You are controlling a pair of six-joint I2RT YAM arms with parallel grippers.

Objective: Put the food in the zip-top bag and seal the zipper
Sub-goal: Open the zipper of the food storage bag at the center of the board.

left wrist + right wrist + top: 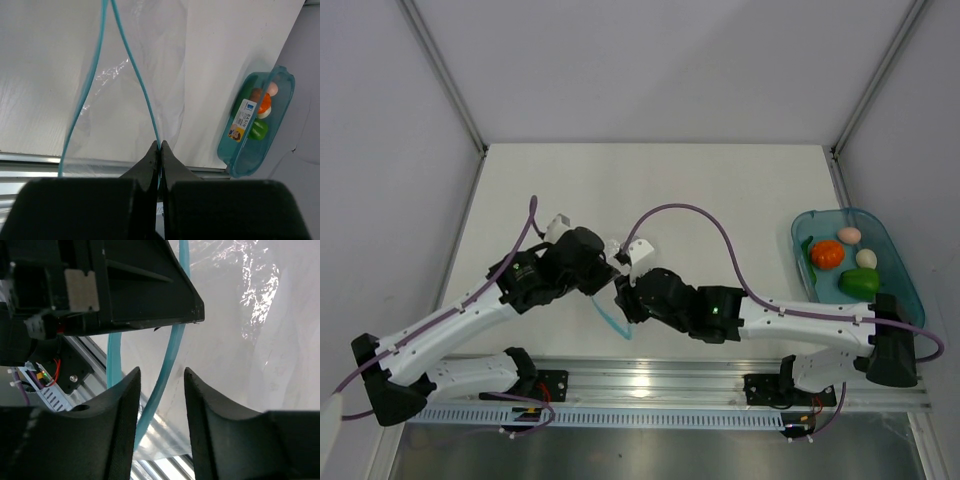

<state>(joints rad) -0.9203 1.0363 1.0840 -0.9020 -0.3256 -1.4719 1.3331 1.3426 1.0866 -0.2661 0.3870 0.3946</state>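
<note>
Two grippers of mine meet at one thin teal line. My left gripper (160,148) is clenched flat on the zipper (144,97), its black fingertips pressed together with the strip pinched between them. That pinch holds only one of the zipper's two teal tracks, which spread apart toward the gripper from their far end, so the mouth of the zip-top bag (155,55) gapes, its clear crinkly film hanging over the white table (45,75). My right gripper (161,377) is released: its two dark fingers (125,405) stand apart with one zipper track running up between them and daylight on either side, so it is not gripped. A second teal track passes just to the left of those fingers. Seen from above, both grippers sit nose to nose over the near middle of the table. All the food (827,253) is well off to my right in a translucent teal tray (802,226) – an orange-red round piece, a glossy green pepper (859,282) and two pale eggs (866,258). On the tray's side wall is a white label (243,119) – it reads "BASIN", with a small cartoon picture beneath that is too small to make out.
</note>
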